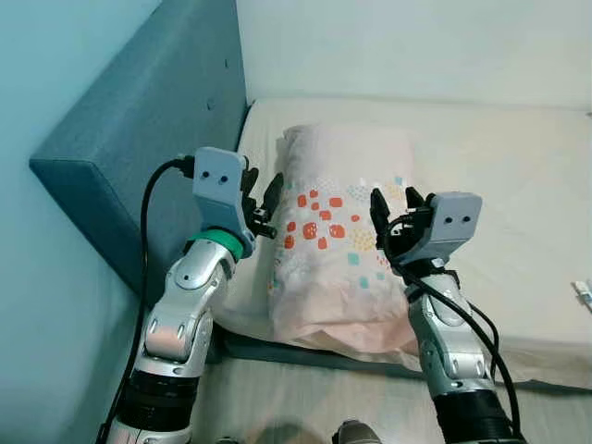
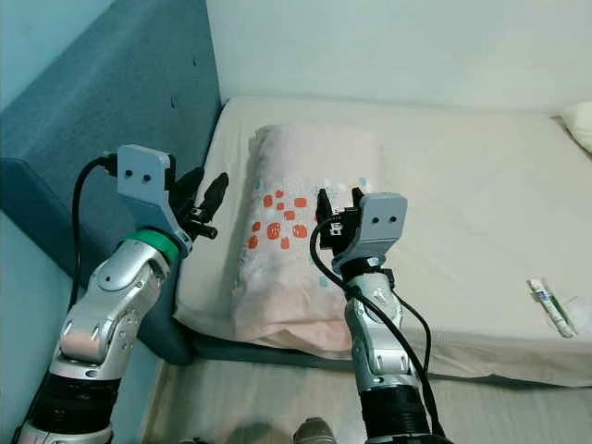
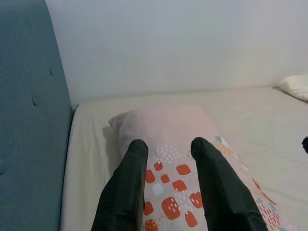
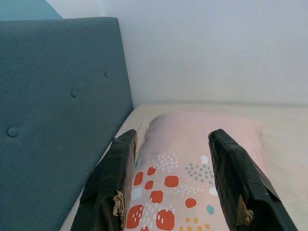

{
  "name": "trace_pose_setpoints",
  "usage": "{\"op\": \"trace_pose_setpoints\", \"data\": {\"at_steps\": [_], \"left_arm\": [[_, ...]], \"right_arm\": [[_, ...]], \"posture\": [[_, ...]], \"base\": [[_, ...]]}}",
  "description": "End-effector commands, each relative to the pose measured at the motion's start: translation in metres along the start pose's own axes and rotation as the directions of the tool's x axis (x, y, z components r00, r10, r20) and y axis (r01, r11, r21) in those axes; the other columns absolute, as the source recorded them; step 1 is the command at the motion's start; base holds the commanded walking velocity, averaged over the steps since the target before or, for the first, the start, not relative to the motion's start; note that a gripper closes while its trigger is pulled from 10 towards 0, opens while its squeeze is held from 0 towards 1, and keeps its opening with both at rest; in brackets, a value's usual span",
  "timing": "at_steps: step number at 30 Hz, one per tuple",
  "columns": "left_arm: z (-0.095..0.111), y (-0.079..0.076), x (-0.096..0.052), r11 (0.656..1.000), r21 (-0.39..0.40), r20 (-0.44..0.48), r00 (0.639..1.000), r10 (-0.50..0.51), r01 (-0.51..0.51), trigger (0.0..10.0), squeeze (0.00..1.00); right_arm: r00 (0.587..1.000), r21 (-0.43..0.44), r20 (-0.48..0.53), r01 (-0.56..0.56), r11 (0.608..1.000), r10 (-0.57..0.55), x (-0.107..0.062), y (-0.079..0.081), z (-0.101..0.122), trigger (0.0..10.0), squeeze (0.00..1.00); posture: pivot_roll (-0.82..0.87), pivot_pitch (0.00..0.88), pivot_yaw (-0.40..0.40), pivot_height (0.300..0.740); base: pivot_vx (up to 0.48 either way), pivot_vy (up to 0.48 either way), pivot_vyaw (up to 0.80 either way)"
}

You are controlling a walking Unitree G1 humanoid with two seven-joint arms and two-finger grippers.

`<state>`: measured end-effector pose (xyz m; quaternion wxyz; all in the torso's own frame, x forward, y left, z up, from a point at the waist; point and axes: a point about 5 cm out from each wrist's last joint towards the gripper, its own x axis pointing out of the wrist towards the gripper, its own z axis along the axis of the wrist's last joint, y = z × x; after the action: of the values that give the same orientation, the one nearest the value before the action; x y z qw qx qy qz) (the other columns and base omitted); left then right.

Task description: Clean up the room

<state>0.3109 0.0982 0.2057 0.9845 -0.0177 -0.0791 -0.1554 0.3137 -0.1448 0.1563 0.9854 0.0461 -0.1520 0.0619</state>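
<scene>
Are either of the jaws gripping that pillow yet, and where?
Nothing is held. Left gripper and right gripper hover open on either side of the pink pillow with red and teal spots, jaws apart.

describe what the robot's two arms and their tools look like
Both arms are silver metal with black lower segments and black cables looping outside. The left tool and right tool each have two long black fingers on a grey boxy housing with two small holes. The left wrist wears a green ring.

Right gripper [image 2: 339, 211] sits in front of the pink pillow [image 2: 305, 185], masking part of its print. A second pillow [image 2: 581, 123] at the bed's [image 2: 462, 166] far right edge is cut off. Small tube [image 2: 548, 305] near the front right edge, label unreadable.
</scene>
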Motion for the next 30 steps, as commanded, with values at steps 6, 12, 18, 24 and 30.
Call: {"op": "trace_pose_setpoints", "data": {"at_steps": [6,12,18,24,30], "left_arm": [[-0.0032,0.0001,-0.0008,1.0,0.017,-0.006,1.0,-0.002,0.002,10.0,0.0],[-0.003,0.0011,-0.0006,1.0,0.016,-0.007,1.0,-0.002,0.002,10.0,0.0],[-0.0048,0.0019,0.0002,1.0,0.018,-0.021,1.0,0.002,-0.001,10.0,0.0],[-0.0043,0.0014,0.0004,1.0,0.022,-0.015,1.0,0.002,-0.002,10.0,0.0],[-0.0043,0.002,0.0007,1.0,0.021,-0.015,1.0,0.002,-0.002,10.0,0.0]], "right_arm": [[1.0,0.002,-0.011,-0.003,1.0,0.003,-0.0015,0.0008,-0.0035,10.0,0.0],[1.0,0.004,-0.014,-0.003,1.0,0.003,-0.0022,0.0018,-0.005,10.0,0.0],[1.0,0.004,-0.017,-0.002,1.0,0.002,-0.0024,0.0012,-0.0059,10.0,0.0],[1.0,0.003,-0.018,-0.001,1.0,0.001,-0.0023,0.0011,-0.0061,10.0,0.0],[1.0,0.002,-0.02,-0.003,1.0,0.003,-0.0023,0.0013,-0.0067,10.0,0.0]], "posture": [[-0.08,0.054,0.046,0.71],[-0.08,0.055,0.048,0.71],[-0.08,0.055,0.048,0.71],[-0.08,0.055,0.049,0.71],[-0.08,0.055,0.05,0.71]], "base": [[0.0,-0.333,0.0],[0.0,-0.48,0.0],[0.0,-0.205,0.0],[0.0,-0.371,0.0],[0.0,-0.48,0.0]]}}
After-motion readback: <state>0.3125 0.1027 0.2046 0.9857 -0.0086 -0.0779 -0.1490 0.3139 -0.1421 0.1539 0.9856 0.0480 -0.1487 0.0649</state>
